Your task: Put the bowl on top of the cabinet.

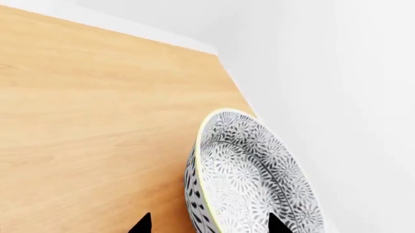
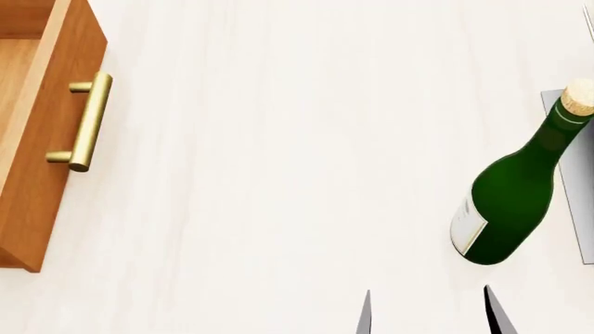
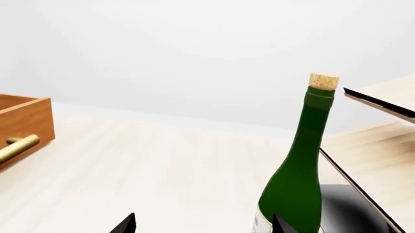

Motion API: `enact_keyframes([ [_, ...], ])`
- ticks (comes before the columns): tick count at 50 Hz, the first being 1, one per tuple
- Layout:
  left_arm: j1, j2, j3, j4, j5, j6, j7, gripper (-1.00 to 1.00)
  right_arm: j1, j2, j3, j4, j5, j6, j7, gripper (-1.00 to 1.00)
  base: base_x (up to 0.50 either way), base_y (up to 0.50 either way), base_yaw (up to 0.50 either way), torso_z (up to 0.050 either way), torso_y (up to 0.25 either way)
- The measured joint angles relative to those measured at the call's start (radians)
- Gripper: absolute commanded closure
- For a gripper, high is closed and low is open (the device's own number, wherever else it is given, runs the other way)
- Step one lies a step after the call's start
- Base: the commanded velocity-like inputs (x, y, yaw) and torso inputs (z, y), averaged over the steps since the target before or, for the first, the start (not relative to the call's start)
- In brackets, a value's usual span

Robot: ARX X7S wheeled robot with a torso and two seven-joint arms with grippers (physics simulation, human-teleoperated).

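The bowl [image 1: 259,170], white-grey with a fine speckled pattern, rests on the orange-brown top of the cabinet [image 1: 97,121], close to its edge and partly past it. My left gripper [image 1: 209,224] is open around the bowl's rim, one fingertip [image 1: 275,224] inside the bowl and the other outside. The head view shows neither the bowl nor the left gripper. There the cabinet [image 2: 46,195] shows at the left with a brass bar handle [image 2: 88,122]. My right gripper [image 2: 429,316] [image 3: 202,224] hangs open and empty over the pale floor.
A green corked bottle [image 2: 510,195] [image 3: 298,170] stands just right of my right gripper. Behind it is the pale wood and dark metal rack [image 3: 382,102] [image 2: 580,209]. One cabinet drawer [image 3: 26,119] stands pulled out. A white wall lies beyond the cabinet top.
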Motion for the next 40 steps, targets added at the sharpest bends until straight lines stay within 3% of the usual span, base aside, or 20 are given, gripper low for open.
enact_keyframes([
  [15,0.033,0.017,0.014,0.099,0.002,-0.067,-0.012,-1.0,0.0,0.004,-0.005,0.002,-0.002,-0.003,0.003,-1.0,0.0,0.0,0.0,0.0,-0.001],
  [27,0.168,0.065,-0.029,0.432,-0.065,-0.233,-0.012,-1.0,-0.002,0.008,-0.008,0.0,-0.003,-0.005,0.006,-1.0,0.0,0.0,0.0,0.0,-0.002],
  [34,0.275,0.099,-0.12,0.664,-0.193,-0.313,0.011,-1.0,-0.003,0.011,-0.006,-0.004,0.001,-0.006,0.007,-1.0,0.0,0.0,0.0,0.0,-0.003],
  [40,0.383,0.105,-0.218,0.827,-0.461,-0.354,-0.058,-1.0,-0.005,0.013,-0.006,-0.006,0.002,-0.009,0.009,-1.0,0.0,0.0,0.0,0.0,-0.005],
])
